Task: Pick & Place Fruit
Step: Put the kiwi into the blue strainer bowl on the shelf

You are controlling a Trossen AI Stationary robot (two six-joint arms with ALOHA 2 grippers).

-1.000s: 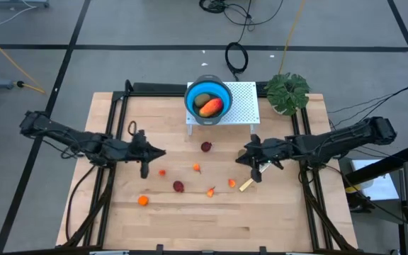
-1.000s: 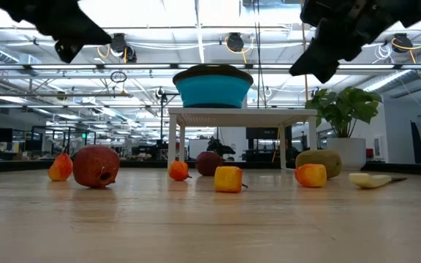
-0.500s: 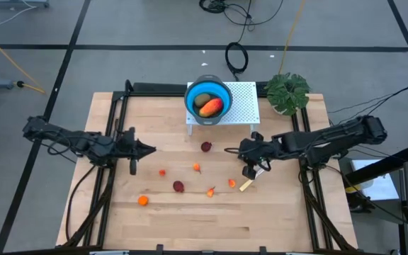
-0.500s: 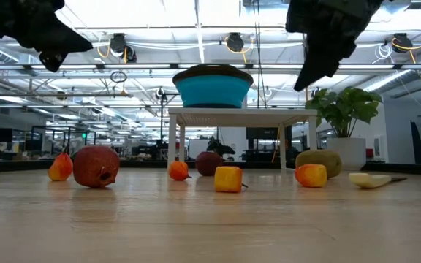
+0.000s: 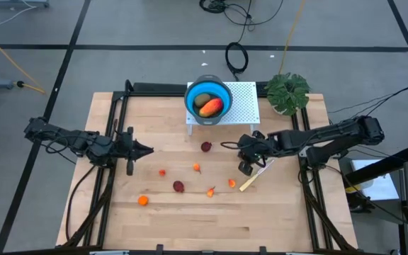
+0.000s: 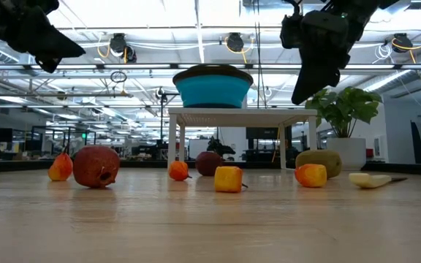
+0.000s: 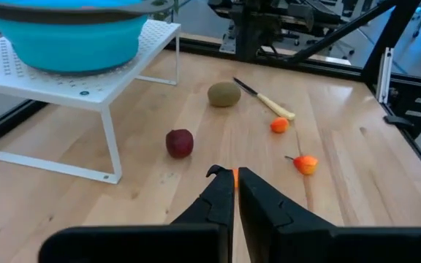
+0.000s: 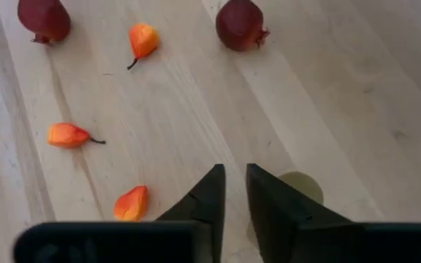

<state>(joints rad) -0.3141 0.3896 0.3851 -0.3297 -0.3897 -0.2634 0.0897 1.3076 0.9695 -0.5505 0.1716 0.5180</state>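
A blue bowl on a white perforated stand holds one brownish-green oval and the long red-orange-yellow piece. The two dark red balls and several tiny orange bits lie on the wooden table. The second brownish-green oval lies under my right gripper. That gripper hangs above it, tipped down, its fingers a narrow gap apart. My left gripper is shut and hovers over the table's left part, touching nothing.
A yellow-handled knife lies just near-side of my right gripper. A green leafy plant stands at the far right corner. Black frame rails run along both table sides. Bare wood lies toward the near edge.
My left gripper has drawn back toward the table's left edge. My right gripper has shifted a little toward the table's left and tipped further downward over the brownish-green oval. No fruit has moved.
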